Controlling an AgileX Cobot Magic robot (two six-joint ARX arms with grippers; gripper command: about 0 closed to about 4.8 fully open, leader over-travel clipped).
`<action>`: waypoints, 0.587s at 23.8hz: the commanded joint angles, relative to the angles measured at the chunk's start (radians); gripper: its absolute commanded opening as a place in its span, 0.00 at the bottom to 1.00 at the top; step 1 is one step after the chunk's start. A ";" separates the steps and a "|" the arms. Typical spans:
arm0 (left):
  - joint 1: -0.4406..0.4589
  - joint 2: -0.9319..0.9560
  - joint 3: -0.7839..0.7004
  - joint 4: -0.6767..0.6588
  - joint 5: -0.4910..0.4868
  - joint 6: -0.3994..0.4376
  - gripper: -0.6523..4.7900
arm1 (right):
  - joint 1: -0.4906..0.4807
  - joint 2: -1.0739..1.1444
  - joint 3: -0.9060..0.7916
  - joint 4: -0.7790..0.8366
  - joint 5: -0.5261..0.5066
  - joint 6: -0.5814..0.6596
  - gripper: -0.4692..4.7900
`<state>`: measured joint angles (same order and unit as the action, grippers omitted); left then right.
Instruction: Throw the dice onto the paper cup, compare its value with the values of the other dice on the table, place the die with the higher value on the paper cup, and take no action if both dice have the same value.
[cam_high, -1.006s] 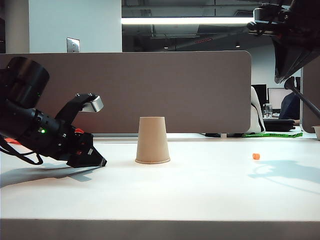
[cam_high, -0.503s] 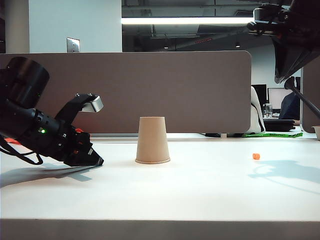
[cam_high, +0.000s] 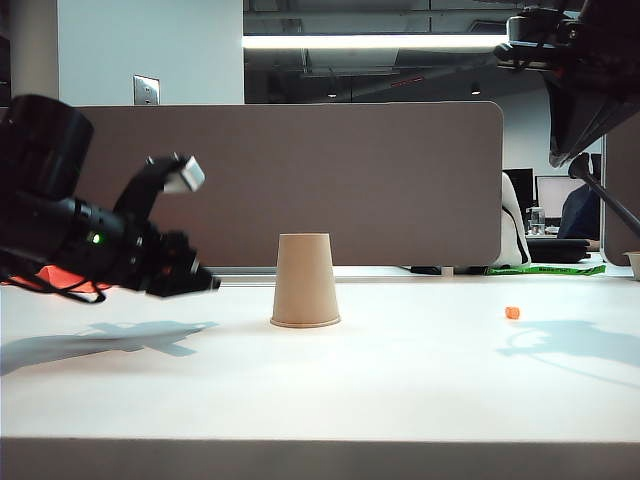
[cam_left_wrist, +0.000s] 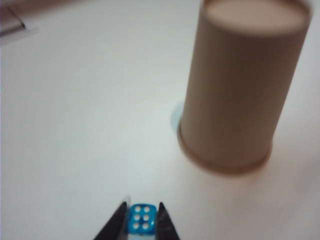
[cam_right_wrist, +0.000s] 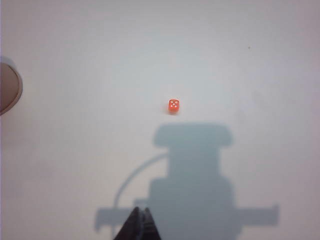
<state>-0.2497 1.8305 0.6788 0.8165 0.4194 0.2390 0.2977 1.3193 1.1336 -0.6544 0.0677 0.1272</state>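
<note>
With the tiny orange cube die (cam_right_wrist: 173, 105) lying thrown on the white counter (cam_high: 400, 380) far right of the upturned tan paper cup (cam_high: 305, 281), I had the left pincer (cam_left_wrist: 141, 220) clamped on the tiny blue die (cam_left_wrist: 141, 218), raised left of the cup and not yet placed, the right pincer (cam_right_wrist: 139, 220) together, high at right.

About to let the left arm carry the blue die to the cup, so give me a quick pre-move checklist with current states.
1. Blue die clamped in left tool: ok.
2. Left tool lifted off the table: ok.
3. Paper cup standing upside down, flat base up: ok.
4. Cup's base bare: ok.
5. Orange die away from the cup: ok.
6. Right tool shut, high above the orange die: ok.
</note>
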 joint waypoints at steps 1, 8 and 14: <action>-0.001 -0.019 0.009 0.116 0.090 -0.075 0.24 | 0.000 -0.005 0.004 0.024 0.001 0.005 0.08; -0.007 -0.058 0.064 0.121 0.136 -0.075 0.24 | 0.000 -0.004 0.004 0.031 0.001 0.005 0.08; -0.013 -0.082 0.166 0.100 0.229 -0.097 0.24 | 0.000 -0.003 0.004 0.032 0.001 0.005 0.08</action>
<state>-0.2565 1.7535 0.8234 0.9230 0.6041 0.1589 0.2977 1.3197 1.1336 -0.6395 0.0677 0.1272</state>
